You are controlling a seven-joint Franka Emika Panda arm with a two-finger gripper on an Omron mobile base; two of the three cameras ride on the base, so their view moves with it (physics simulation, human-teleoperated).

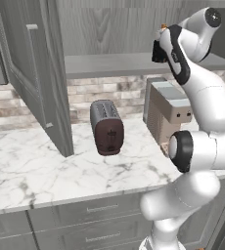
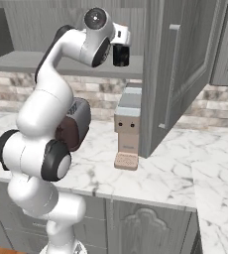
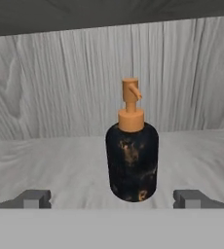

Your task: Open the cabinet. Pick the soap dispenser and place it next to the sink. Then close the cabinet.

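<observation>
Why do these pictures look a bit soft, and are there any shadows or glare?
Hand view: even light, soap dispenser slightly soft-edged, no glare. Left base view: toaster throws no visible shadow on the counter. Right base view: flat, shadowless, mildly blurred.

A kitchen: white marble counter point(image 1: 31, 171) with a dark two-slot toaster point(image 1: 106, 128), below the gripper point(image 1: 159, 51), brick backsplash point(image 1: 100, 93).

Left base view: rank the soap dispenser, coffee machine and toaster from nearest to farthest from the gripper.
1. Soap dispenser: on the cabinet shelf, straight ahead of the open gripper.
2. Coffee machine: on the counter, below the gripper.
3. Toaster: on the counter, lower and further left.
</observation>
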